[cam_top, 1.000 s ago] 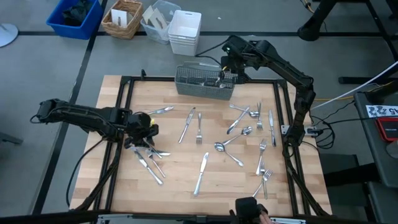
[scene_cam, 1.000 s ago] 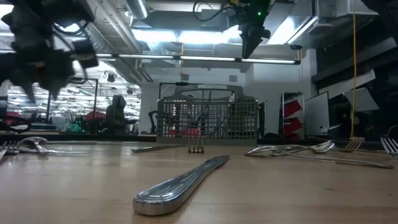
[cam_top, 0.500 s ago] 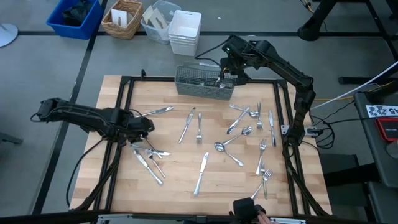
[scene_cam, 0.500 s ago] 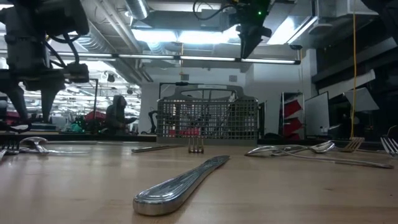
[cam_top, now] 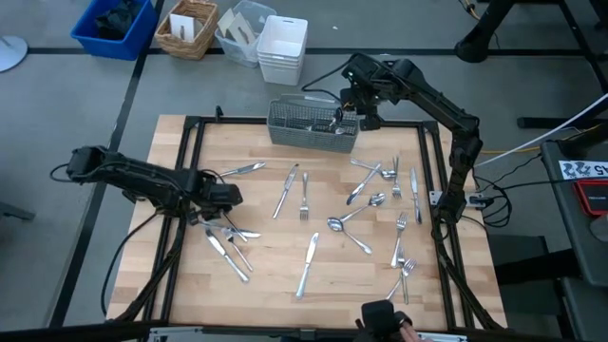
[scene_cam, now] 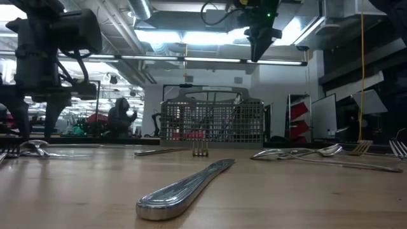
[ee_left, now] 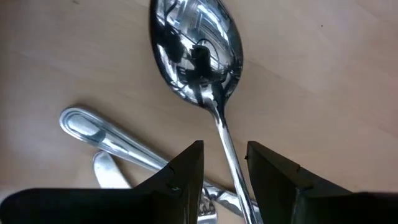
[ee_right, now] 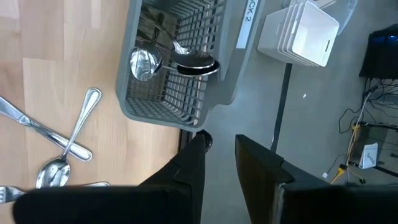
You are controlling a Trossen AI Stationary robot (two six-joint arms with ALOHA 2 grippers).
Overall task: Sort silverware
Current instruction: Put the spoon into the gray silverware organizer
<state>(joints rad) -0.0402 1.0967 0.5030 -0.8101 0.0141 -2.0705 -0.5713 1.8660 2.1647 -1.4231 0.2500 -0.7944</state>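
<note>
Low view, near to far: one table knife [scene_cam: 184,189] lies flat on the desk [scene_cam: 76,197], closest to the camera. Behind it is one fork [scene_cam: 200,151], tines toward the lens. Farther back stands one grey wire-mesh caddy [scene_cam: 213,124], upright at the far edge. A person [scene_cam: 121,114] sits in the room beyond.

High view, count of silverware [cam_top: 366,185] loose on the desk:
- left cluster, by the left hand [cam_top: 220,197]: about five pieces, overlapping, so no exact count
- middle: three pieces, well apart
- right side: about nine forks, spoons and knives, some crossing

Left wrist view: the left hand is low over the left cluster. Its fingers [ee_left: 186,171] are parted and straddle the handle of one spoon [ee_left: 196,53], bowl up. A gap shows on each side of the handle, so it is not clamped. Two more handles lie just beside it.

Right wrist view: the right hand [ee_right: 221,149] hangs above the right end of the caddy. Its fingers are slightly apart and hold nothing. Three spoons [ee_right: 144,64] rest in one caddy compartment. I cannot tell what the other compartments hold.

Four containers sit on the floor past the desk:
- blue bin [cam_top: 114,27]
- wicker basket [cam_top: 187,28]
- clear tub [cam_top: 242,28]
- stack of white bins [cam_top: 282,47]
</note>
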